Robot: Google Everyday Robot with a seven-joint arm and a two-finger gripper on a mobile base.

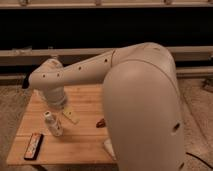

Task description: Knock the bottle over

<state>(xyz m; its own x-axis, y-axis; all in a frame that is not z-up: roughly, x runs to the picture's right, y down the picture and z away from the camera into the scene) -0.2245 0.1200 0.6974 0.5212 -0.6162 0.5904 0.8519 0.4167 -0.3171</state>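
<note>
- Looking at the lower left of the frame, we saw the bottle (52,123) standing upright on the table (90,145).
- Our gripper (70,116) hung just right of it; we could not tell its opening.

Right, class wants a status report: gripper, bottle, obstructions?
Gripper low over table, just right of bottle. Bottle upright. Nothing between them.

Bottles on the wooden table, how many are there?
1: the small white plastic bottle stands at the table's front left, beside the gripper. The arm may hide others.
</note>
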